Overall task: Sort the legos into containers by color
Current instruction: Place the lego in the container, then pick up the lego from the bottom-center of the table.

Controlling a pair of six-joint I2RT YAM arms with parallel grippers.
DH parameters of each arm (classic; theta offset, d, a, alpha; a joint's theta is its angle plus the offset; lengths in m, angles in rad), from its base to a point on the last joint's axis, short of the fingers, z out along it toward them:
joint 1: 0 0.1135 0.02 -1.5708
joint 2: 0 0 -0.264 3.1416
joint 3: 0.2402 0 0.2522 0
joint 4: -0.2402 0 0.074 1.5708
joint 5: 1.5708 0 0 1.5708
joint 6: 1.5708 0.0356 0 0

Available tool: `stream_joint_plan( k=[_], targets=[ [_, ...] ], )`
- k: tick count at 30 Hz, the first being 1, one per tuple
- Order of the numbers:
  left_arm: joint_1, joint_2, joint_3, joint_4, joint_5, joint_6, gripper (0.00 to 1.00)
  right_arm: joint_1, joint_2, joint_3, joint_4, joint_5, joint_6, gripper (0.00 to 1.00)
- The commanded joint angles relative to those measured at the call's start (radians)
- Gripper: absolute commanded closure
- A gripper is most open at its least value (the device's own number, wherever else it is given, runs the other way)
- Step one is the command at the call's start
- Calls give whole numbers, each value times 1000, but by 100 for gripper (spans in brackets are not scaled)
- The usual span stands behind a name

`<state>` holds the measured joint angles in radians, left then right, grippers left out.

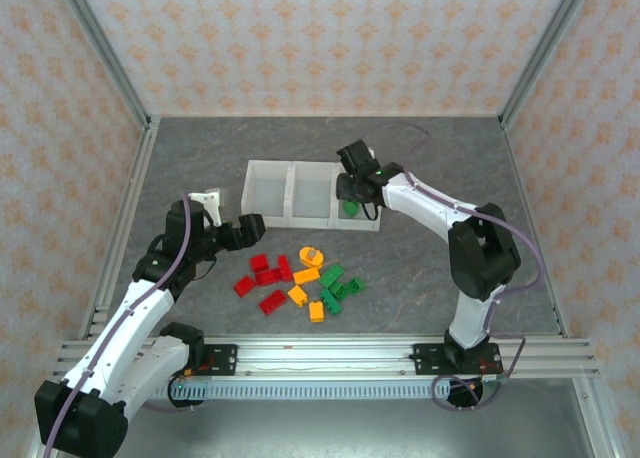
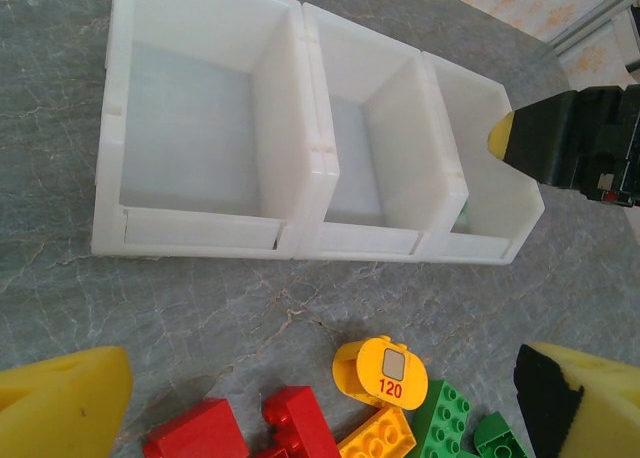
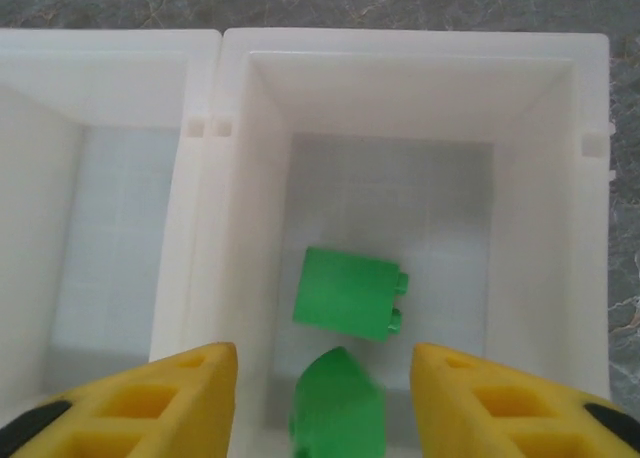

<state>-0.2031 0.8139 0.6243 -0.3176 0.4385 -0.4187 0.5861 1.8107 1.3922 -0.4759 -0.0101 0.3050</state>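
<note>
Yellow pads [image 3: 200,388] of the right gripper [image 3: 323,368] stood apart over the rightmost bin [image 3: 400,48] of the containers [image 1: 290,166], and one green brick [image 3: 337,413] was loose between them, a gap at each side; a second green brick [image 3: 347,293] lay on the bin floor. The left gripper [image 2: 325,393], wide open and empty, hovered close by the legos [image 1: 300,278] on the table [image 1: 200,158], so I judged it nearer to them than the right.

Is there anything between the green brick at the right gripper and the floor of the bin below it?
Nothing visible does. The green brick is over the open right bin, inside its walls. A second green brick lies on the bin floor just beyond it, seemingly not underneath.
</note>
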Motion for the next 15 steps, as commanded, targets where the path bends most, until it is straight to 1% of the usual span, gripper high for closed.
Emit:
stream_joint_plan(
  k=[1, 3, 7, 10, 12, 15],
  targets=[
    [-7, -1, -8, 35, 22, 0, 1, 0, -66, -16, -29, -31, 20, 46],
    [-7, -1, -8, 35, 23, 0, 1, 3, -110, -44, -32, -63, 34, 43],
    [-7, 1, -10, 40, 26, 0, 1, 26, -227, -136, -44, -107, 77, 28],
    [-6, 8, -11, 47, 33, 0, 1, 59, -309, -202, -76, -128, 105, 24],
    [-7, 21, -12, 48, 42, 0, 1, 89, -349, -242, -113, -131, 129, 19],
    [-7, 40, -11, 51, 58, 1, 1, 133, -414, -315, -159, -137, 175, 8]
  ],
)
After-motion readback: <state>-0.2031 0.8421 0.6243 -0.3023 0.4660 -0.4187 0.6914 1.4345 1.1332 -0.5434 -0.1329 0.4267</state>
